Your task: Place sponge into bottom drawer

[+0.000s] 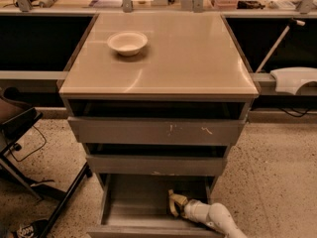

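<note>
The gripper sits low inside the open bottom drawer, right of middle. I cannot tell whether it grips. The sponge cannot be told apart from its yellowish tip.

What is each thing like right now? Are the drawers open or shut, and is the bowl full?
bottom drawer: pulled wide open
middle drawer: looks pulled out slightly
top drawer: looks pulled out slightly
white bowl: upright and empty on the cabinet top
gripper: down inside the bottom drawer, towards its right side
sponge: cannot make it out
</note>
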